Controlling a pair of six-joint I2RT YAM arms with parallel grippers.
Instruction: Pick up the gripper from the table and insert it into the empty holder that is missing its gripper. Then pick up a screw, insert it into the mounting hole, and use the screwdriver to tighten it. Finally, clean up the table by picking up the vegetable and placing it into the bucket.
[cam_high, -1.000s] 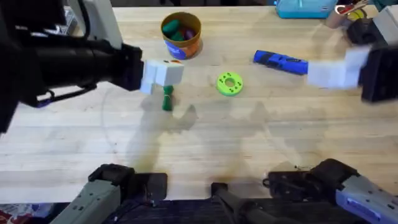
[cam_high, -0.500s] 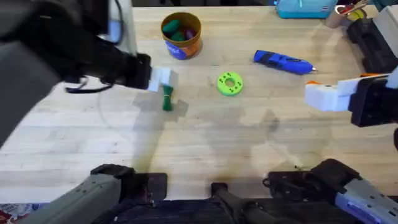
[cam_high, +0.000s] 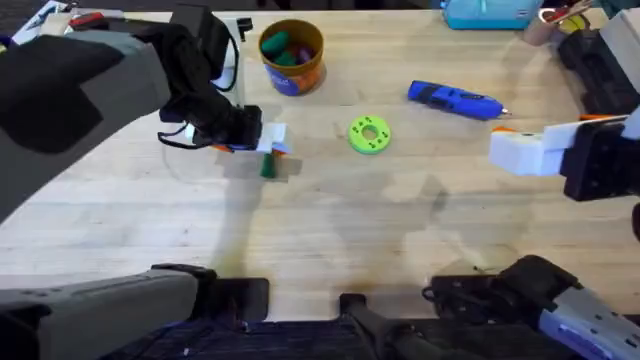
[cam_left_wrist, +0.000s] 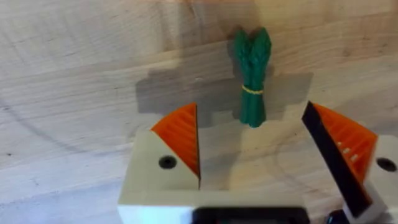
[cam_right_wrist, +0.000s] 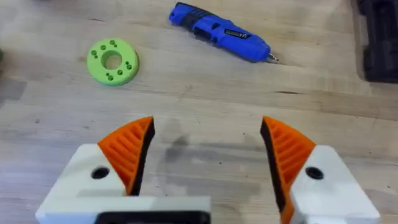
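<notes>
Green vegetable (cam_left_wrist: 252, 81) lay flat on the wood table (cam_high: 330, 220), just past the left gripper (cam_left_wrist: 255, 158), w/ jaws wide open & holding nothing. Right gripper (cam_right_wrist: 205, 155) hung open too, w/ nothing in it, near the blue screwdriver (cam_right_wrist: 219, 32). Bucket (cam_high: 291, 57) stood at the back.

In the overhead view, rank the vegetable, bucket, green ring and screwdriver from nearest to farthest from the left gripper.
1. Vegetable: right at the left gripper, its jaws open.
2. Bucket: behind it.
3. Green ring: mid-table, toward the right arm.
4. Screwdriver: farther right still.
</notes>
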